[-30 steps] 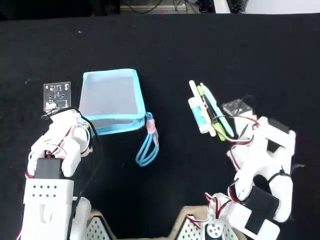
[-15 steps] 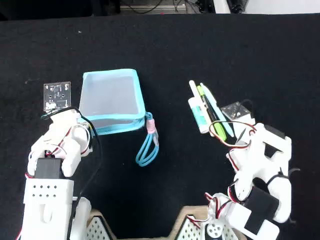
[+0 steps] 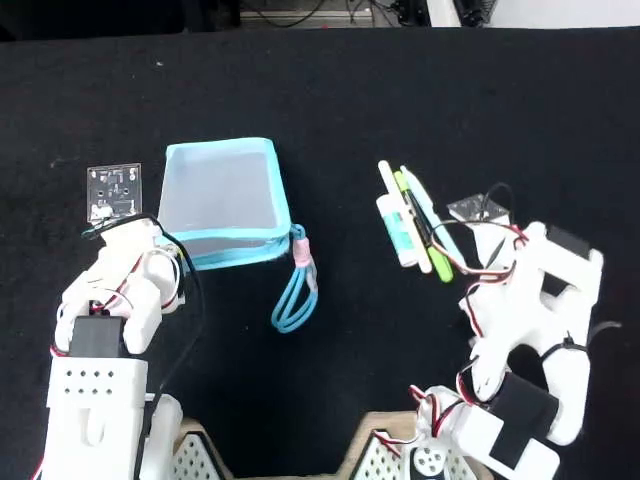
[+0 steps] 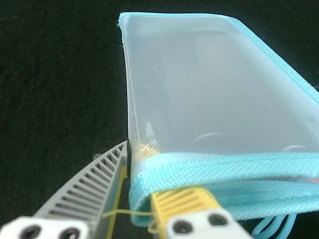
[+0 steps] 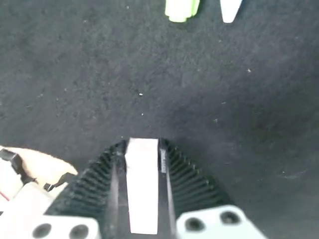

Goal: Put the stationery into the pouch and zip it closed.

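Stationery (image 3: 415, 222) lies in a tight bundle on the black counter (image 3: 400, 90), well apart from the pouch (image 3: 222, 200) and none of it inside yet, so I judge I am at the very first step: picking up a piece to load. My left gripper (image 4: 139, 172) has its fingers clamped on the pouch's near corner at the blue-trimmed edge, holding it up. My right gripper (image 5: 142, 144) hangs over bare counter just short of the bundle's near ends, fingers clenched together around a white strip (image 5: 142, 189). I cannot say whether that strip is part of me or something carried. The next move, as I see it, calls for spreading the right fingers, moving over the bundle and closing across one barrel without scattering the rest. From my right wrist, the green marker (image 5: 182, 9) and a white tip (image 5: 230, 9) are cut off at the edge. I cannot make out whether the pouch mouth is open or where its zip slider sits. The mesh hides whatever may be inside.
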Controlling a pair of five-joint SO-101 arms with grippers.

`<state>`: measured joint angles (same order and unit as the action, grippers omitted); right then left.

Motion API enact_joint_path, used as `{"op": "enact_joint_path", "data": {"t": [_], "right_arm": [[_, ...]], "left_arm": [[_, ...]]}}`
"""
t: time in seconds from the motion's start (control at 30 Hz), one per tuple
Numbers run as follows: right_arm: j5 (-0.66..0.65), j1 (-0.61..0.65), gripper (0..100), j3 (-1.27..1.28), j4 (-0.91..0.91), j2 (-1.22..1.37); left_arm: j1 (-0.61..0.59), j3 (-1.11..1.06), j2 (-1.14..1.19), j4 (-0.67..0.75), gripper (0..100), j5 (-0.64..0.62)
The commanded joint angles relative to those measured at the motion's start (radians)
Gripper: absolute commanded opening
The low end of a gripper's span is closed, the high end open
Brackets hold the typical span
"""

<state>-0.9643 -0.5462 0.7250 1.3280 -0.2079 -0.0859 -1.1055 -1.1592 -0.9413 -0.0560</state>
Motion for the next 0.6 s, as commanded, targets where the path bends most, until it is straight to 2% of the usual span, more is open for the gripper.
{"op": "enact_joint_path", "data": {"t": [0.0, 0.13, 0.23, 0.4, 0.57], "right_arm": [[-0.011, -0.009, 2.0, -0.056, 0.038, -0.042], [-0.014, -0.009, 10.9, -0.035, 0.060, -0.041], [-0.014, -0.008, 17.2, -0.002, -0.031, -0.041], [-0.014, -0.008, 17.2, 0.025, -0.098, -0.041], [-0.014, -0.002, 17.2, 0.021, 0.009, -0.041]], "left_arm": [[0.001, 0.002, -0.002, 0.008, 3, -0.008], [0.001, 0.002, -0.002, 0.006, 3, -0.008], [0.001, 0.002, -0.002, 0.006, 3, -0.008], [0.001, 0.002, -0.002, 0.006, 3, -0.008], [0.001, 0.002, -0.002, 0.006, 3, -0.008]]}}
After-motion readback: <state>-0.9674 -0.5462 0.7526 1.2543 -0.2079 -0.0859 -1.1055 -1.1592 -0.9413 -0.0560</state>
